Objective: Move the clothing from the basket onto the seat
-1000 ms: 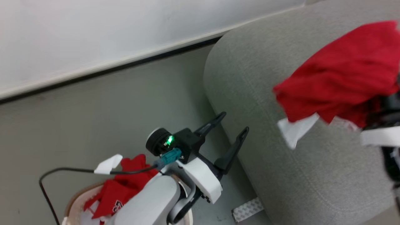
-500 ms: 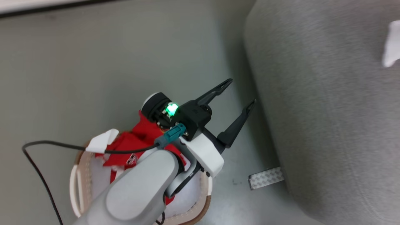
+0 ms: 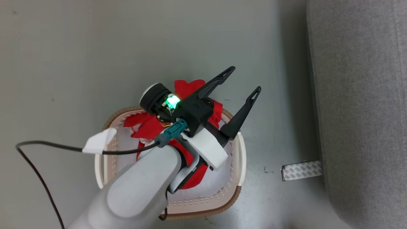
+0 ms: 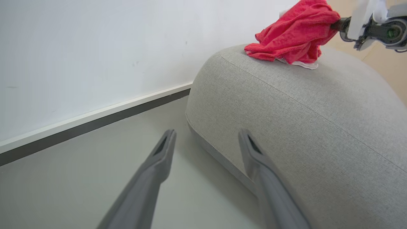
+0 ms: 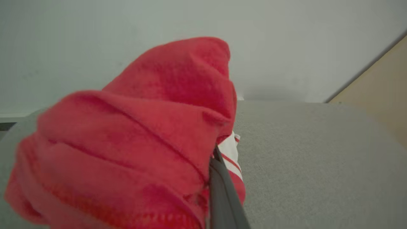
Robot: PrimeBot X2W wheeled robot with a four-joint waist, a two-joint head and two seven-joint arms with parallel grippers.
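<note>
— Red soft fabric, so we call the clothing [image 3: 144, 125] light and floppy, with no breakage risk. Where is it?
— Split in two. One red garment [image 4: 292, 31] is bunched on top of the sofa [image 4: 286, 127]. The right claw [image 5: 216, 162] is pressed together, pinching it, and the lower folds touch the cushion. White trim stripes [image 5: 230, 152] peek out beside the finger.
— And the rest?
— In the basket [image 3: 203, 206] on the floor [image 3: 79, 63], near the sofa. We see a crumpled red heap with one fold poking up past the far rim. The arm covers the middle, so we cannot count pieces.
— Anything else in there?
— White under the red, low in the basket. Cloth or bare plastic, we cannot tell.
— Left claw [image 3: 245, 79]?
— Spread wide with nothing in it, hovering above the basket's far-right rim, fingers aimed toward the sofa.
— Grasp advice?
— We'd pinch a raised fold or thick bunch near the top of the heap, since flat layers would likely slip from thin fingers. It should sag and trail once lifted, so we'd lift high to clear the rim. A dragging hem could snag or tip the light basket.
— Other stuff?
— A strip of tape [image 3: 302, 170] on the floor at the sofa's foot, and a black cable [image 3: 47, 144] off the left arm.
</note>
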